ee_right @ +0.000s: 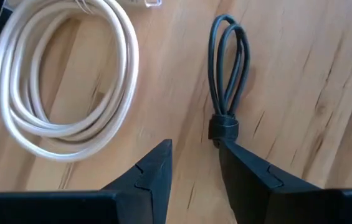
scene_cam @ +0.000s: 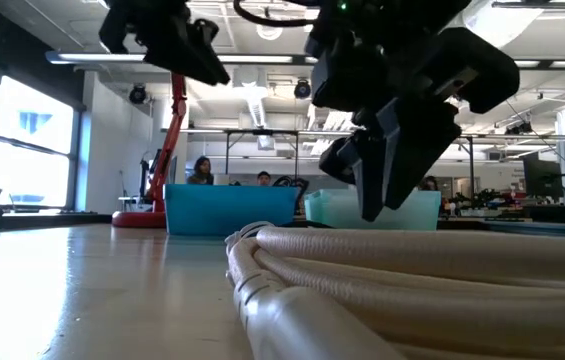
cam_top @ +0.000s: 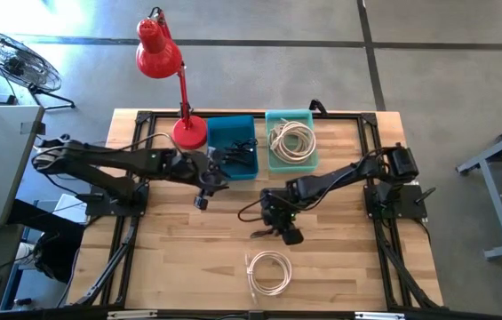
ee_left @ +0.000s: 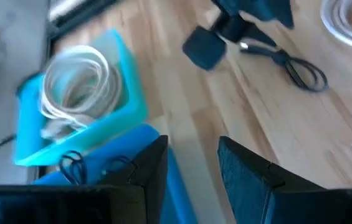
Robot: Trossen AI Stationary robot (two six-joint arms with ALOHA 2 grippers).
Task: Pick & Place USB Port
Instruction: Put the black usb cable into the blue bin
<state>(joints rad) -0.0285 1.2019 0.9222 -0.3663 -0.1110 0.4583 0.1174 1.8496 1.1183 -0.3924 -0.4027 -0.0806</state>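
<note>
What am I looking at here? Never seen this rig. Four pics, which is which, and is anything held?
It's a two-armed robot at a wooden table. One picture looks straight down, one sits at table height, and one camera rides on each wrist.

From above: the left hand hovers by a dark blue bin holding black cables. Beside that is a lighter teal bin with a white coiled cable. A red lamp stands at the back edge.

The right hand is over mid-table. Its wrist camera shows a small black bundled cable just ahead of its fingers, lying on the wood, with another white coil nearby.

Neither hand appears to hold anything; both show a gap between their fingers.
</note>
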